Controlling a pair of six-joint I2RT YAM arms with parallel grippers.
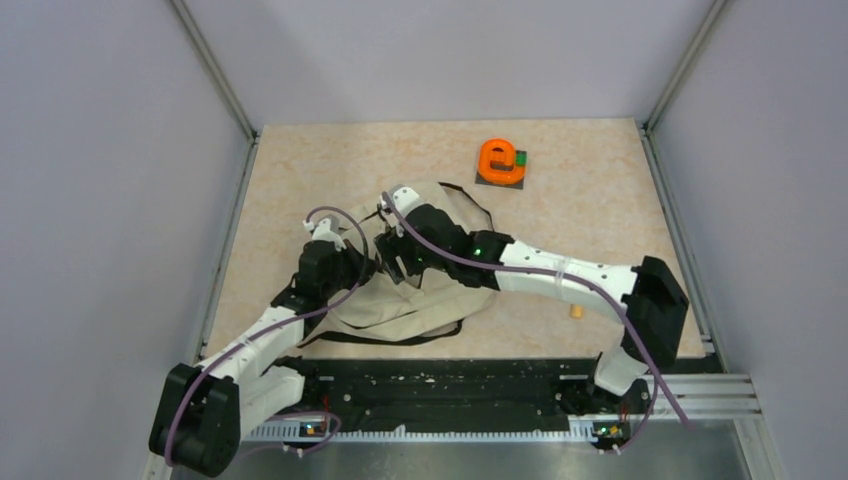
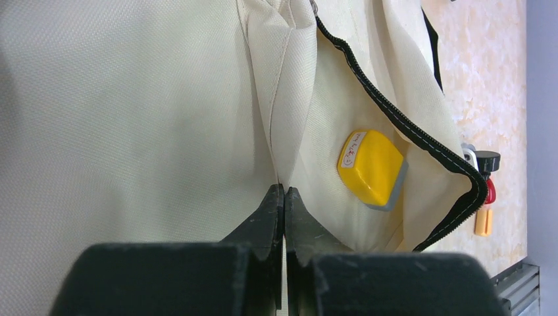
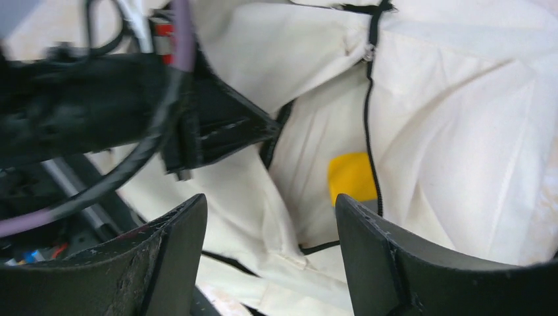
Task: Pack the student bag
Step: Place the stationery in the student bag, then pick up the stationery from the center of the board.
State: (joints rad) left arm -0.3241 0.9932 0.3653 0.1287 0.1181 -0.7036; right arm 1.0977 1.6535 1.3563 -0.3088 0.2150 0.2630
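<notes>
The student bag (image 1: 420, 312), crumpled cream fabric with black zippers, lies mid-tabletop (image 1: 570, 190). Its long axis runs near-left to far-right, with the unzipped mouth gaping towards the far end. A yellow block (image 2: 370, 168) sits inside. The left tool (image 2: 284, 197) pinches a fabric fold; the right tool (image 3: 270, 201) hangs spread over the mouth.

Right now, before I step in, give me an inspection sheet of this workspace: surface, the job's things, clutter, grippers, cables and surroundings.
Surface: beige speckled table, no spills seen.
Job's things: student bag lies crumpled between the arms, zipper open; a yellow block sits inside.
Clutter: orange object on a dark base, far right; small tan peg beside the right arm.
Grippers: left gripper shut on a fold of bag fabric; right gripper open above the bag's opening, holding nothing.
Cables: purple cables run along both arms, one crossing above the bag; no snag seen.
Surroundings: plain grey walls; metal rail at the near edge.
</notes>
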